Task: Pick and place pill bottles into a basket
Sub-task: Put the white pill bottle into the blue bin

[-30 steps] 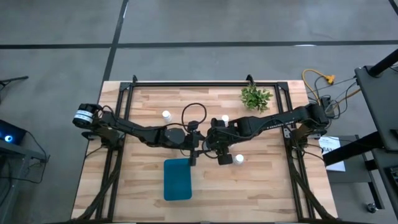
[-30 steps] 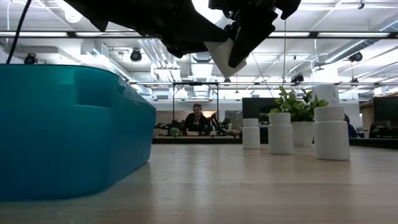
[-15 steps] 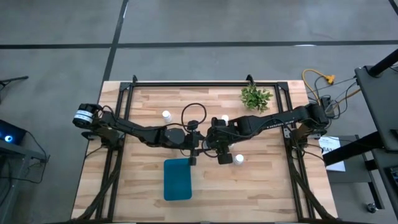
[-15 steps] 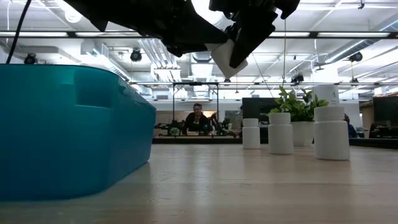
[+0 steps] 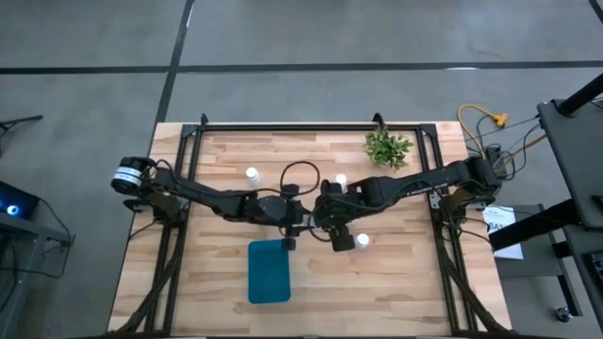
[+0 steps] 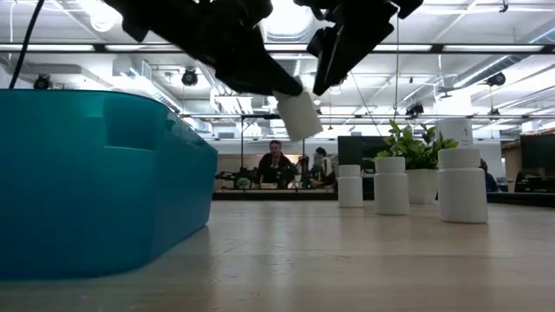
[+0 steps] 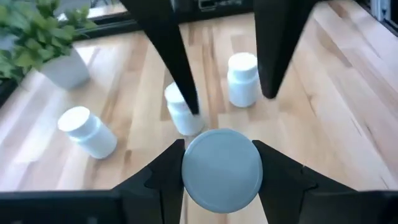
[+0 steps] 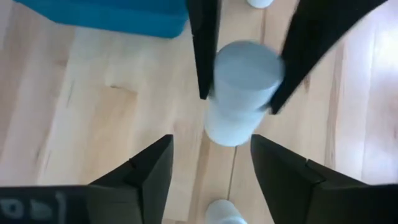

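Note:
One white pill bottle (image 6: 299, 113) is in the air over the middle of the table, in my shut left gripper (image 7: 219, 147), just right of the teal basket (image 5: 268, 271). My right gripper (image 8: 211, 140) is open close by; its fingers (image 6: 334, 50) stand above and beside the bottle, apart from it. Three more bottles (image 5: 252, 175) (image 5: 341, 180) (image 5: 362, 241) stand upright on their bases on the table. My left gripper pinches the bottle between its two fingers, on opposite sides of its wider upper part (image 8: 247, 66). One round end (image 7: 220, 169) faces the wrist. The bottle hangs tilted below the fingers, clear of the table.
A small green plant (image 5: 386, 148) in a pale pot stands at the far right of the table. The basket's wall (image 6: 95, 182) rises at the left of the low view. Bare wood lies to the right of the basket. A person sits in the room far behind.
The bottle was between my right gripper's fingers; now my left gripper has it. My right gripper has let go and stands open beside it. The bottle has come a little down and toward the basket, still tilted and clear of the table.

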`<state>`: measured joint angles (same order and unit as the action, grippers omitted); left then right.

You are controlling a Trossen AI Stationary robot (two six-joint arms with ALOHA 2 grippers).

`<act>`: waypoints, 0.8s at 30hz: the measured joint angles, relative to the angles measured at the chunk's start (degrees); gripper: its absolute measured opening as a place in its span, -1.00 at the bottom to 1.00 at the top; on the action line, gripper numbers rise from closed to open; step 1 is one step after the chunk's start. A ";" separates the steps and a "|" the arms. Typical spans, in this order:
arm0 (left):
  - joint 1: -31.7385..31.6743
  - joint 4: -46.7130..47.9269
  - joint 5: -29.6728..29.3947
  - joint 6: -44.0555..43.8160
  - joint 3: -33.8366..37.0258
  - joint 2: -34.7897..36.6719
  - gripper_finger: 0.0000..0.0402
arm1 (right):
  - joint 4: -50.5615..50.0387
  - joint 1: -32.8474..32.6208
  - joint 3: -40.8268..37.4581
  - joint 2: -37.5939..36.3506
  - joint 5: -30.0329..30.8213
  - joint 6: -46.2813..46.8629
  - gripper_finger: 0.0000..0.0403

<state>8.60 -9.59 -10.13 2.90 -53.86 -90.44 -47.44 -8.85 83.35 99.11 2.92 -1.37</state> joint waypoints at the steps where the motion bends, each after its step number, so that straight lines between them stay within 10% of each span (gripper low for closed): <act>1: 0.02 0.72 -0.68 0.01 -0.49 0.14 -0.28 | 0.04 0.04 0.00 0.02 0.02 -0.07 0.03; 24: 4.73 16.70 -1.96 -5.63 -0.97 10.92 -0.28 | 4.55 -3.68 -0.17 -0.61 7.23 1.01 0.06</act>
<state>13.33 7.11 -12.09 -2.74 -54.83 -79.52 -42.89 -12.53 83.18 98.50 10.15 -0.36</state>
